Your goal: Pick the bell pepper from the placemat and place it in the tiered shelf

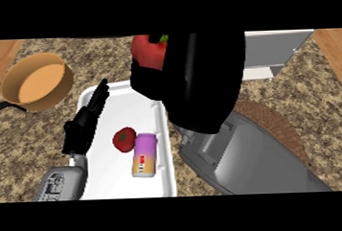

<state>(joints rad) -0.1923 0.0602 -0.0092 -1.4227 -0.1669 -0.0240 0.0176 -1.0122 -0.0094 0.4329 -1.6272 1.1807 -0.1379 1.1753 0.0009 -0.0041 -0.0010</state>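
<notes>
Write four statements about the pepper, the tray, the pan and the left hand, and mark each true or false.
1. The bell pepper sits in the tiered shelf. False: the right hand holds it, left of the shelf.
2. A tomato and a pink can lie on the white tray. True.
3. The pan stands right of the tray. False: the pan stands to the tray's left.
4. The left hand is open, over the tray's left edge. True.
</notes>
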